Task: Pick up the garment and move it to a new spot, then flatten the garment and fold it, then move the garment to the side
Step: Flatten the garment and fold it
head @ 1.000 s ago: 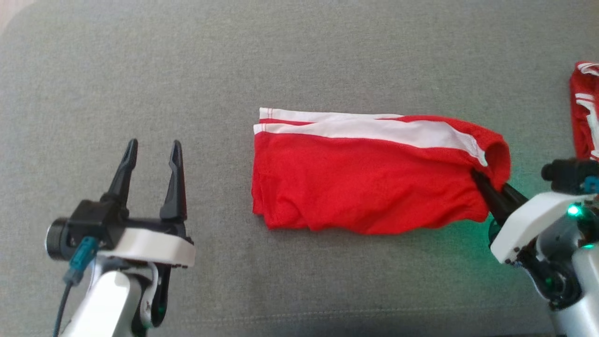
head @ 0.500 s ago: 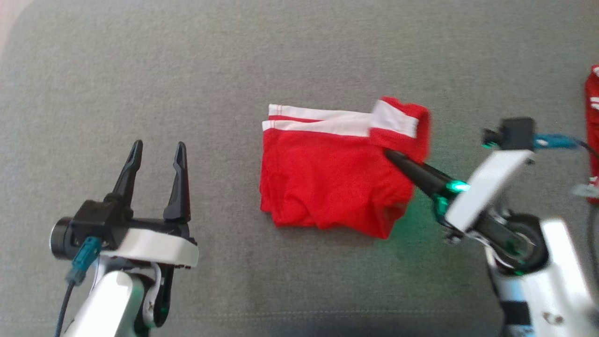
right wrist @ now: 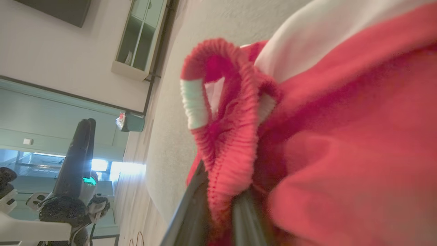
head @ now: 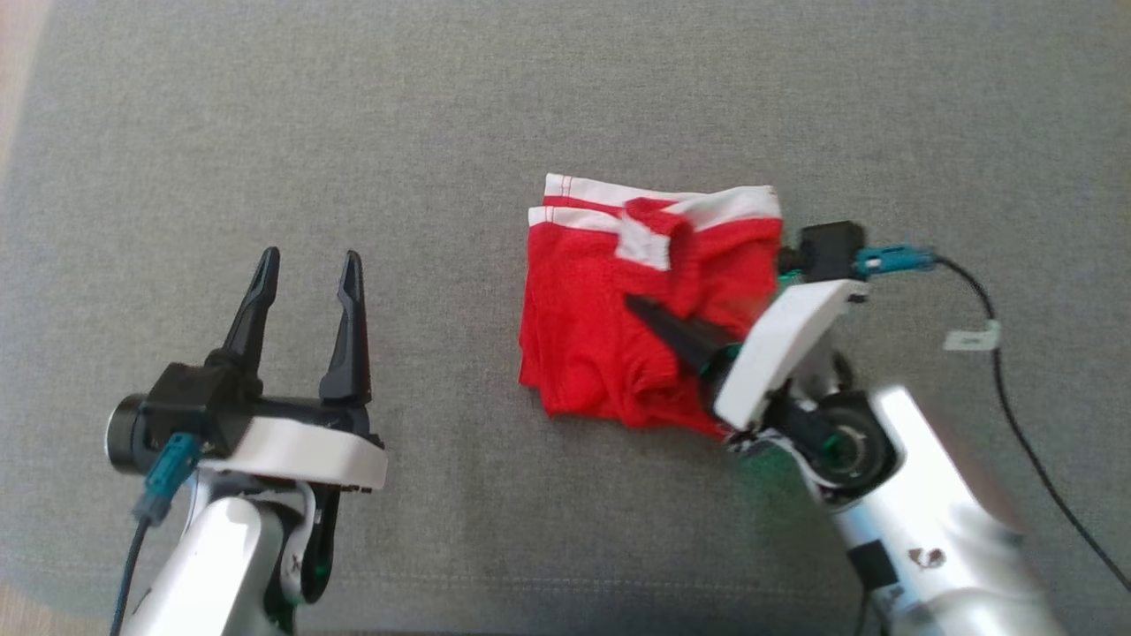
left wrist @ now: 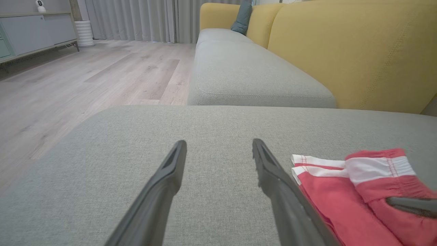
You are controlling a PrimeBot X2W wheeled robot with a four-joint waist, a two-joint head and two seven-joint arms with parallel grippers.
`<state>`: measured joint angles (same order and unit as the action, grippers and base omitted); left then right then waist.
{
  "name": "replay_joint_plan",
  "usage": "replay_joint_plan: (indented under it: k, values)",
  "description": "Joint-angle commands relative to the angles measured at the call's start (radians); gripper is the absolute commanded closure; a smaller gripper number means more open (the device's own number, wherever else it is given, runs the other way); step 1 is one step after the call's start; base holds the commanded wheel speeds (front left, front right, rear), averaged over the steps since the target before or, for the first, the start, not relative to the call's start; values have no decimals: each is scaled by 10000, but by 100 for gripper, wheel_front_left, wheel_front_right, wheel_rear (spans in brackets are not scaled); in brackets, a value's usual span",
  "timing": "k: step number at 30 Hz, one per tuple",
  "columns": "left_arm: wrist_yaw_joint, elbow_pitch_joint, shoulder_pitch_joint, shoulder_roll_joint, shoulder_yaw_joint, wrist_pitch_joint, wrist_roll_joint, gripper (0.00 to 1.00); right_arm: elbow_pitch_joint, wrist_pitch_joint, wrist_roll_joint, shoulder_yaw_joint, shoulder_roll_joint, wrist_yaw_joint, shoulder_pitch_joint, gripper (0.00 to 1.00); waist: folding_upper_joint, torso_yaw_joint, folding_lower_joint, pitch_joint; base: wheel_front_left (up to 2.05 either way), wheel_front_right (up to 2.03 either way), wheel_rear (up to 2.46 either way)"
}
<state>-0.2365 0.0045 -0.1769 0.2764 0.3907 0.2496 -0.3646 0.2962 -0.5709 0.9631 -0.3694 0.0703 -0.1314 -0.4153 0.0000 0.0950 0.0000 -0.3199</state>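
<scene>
The garment (head: pixel 583 336), red shorts with a white side stripe, lies on the grey cushion (head: pixel 565 88) right of centre, its right end doubled over to the left. My right gripper (head: pixel 641 307) is shut on that lifted end and hovers over the middle of the cloth. Up close, the right gripper (right wrist: pixel 218 208) pinches the red elastic hem of the garment (right wrist: pixel 341 136). My left gripper (head: pixel 309 258) stands open and holds nothing, well left of the cloth. Between the fingers of the left gripper (left wrist: pixel 218 145) I see bare cushion, with the garment (left wrist: pixel 324 191) to its right.
A black cable with a white tag (head: pixel 998 344) trails across the cushion behind the right arm. The yellow sofa back (left wrist: pixel 341 51) rises along one side. Wooden floor (left wrist: pixel 85 75) lies past the cushion's edge.
My right gripper has carried the garment's right end leftward over the rest, so the cloth is now about half as long. The left gripper has stayed open and still.
</scene>
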Motion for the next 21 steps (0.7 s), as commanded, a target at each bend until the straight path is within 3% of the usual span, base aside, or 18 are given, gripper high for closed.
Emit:
replay_joint_plan:
  k: [1, 3, 4, 5, 6, 11, 13, 18, 21]
  values:
    - [26, -256, -366, 127, -374, 121, 3, 0, -184, 282, 190, -570, -197, 7, -387, 100, 0, -9, 0, -32, 0, 0, 0]
    - [39, -247, -380, 113, -370, 121, 11, 0, -14, 514, 251, -952, -198, 7, -535, 99, 0, -17, 0, -62, 0, 0, 0]
    - [46, -244, -393, 107, -366, 121, 22, 0, 61, 647, 318, -1104, -198, 7, -600, 70, 0, -18, 0, -72, 0, 0, 0]
    - [53, -238, -405, 100, -362, 121, 30, 0, 118, 835, 320, -1236, -198, 7, -682, 21, 0, -20, 0, -82, 0, 0, 0]
    - [57, -234, -418, 92, -360, 121, 37, 0, 176, 1035, 232, -1378, -198, 7, -773, 0, 0, -22, 0, -95, 0, 0, 0]
    - [64, -218, -455, 33, -359, 121, 75, 0, 18, 2677, -618, -2016, -199, 7, -1115, 0, 0, -15, 0, -120, 0, 0, 0]
    - [53, -207, -439, -4, -370, 121, 94, 0, -232, 3931, -1605, -2357, -15, 7, -1204, 0, 0, -28, 0, -100, 0, 0, 0]
    - [15, -195, -361, -32, -417, 121, 125, 0, -472, 5858, -3222, -2039, 408, 7, -1051, 0, 0, -129, 0, -8, 0, 0, 0]
    - [-7, -199, -320, -17, -452, 122, 131, 0, -587, 6368, -3785, -1623, 563, 7, -835, 0, 0, -197, 0, 39, 0, 0, 0]
